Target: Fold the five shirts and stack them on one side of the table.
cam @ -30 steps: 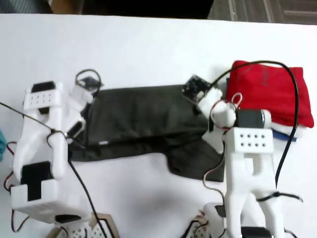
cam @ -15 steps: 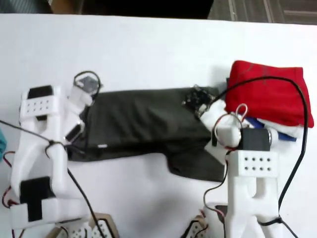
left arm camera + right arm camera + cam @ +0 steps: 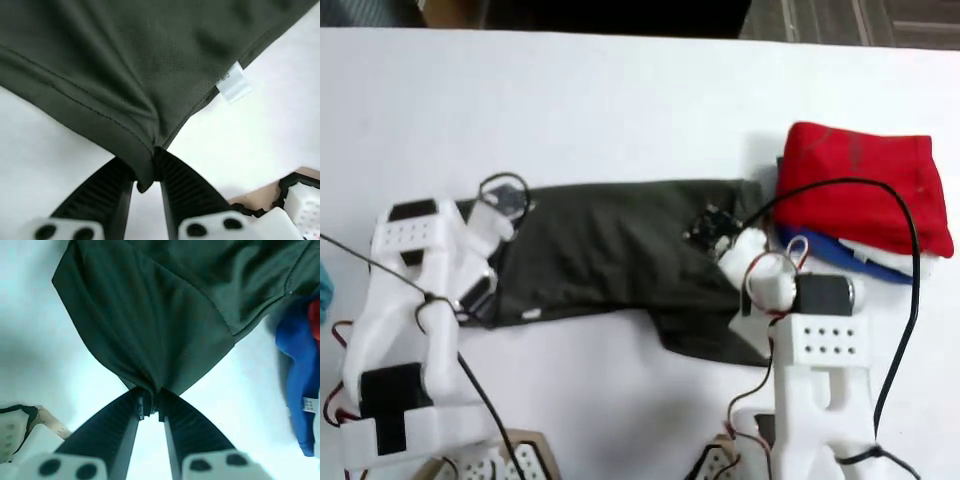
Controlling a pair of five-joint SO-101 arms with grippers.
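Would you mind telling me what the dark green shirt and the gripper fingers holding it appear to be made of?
The dark green shirt looks like thin matte knit fabric: fine mesh-like texture, stitched hem, soft creases. The fingers seem hard black plastic, ridged on their inner faces.

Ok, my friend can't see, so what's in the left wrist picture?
The left gripper pinches the edge of a dark green shirt over the white table. A small white tag sticks out from the shirt's hem.
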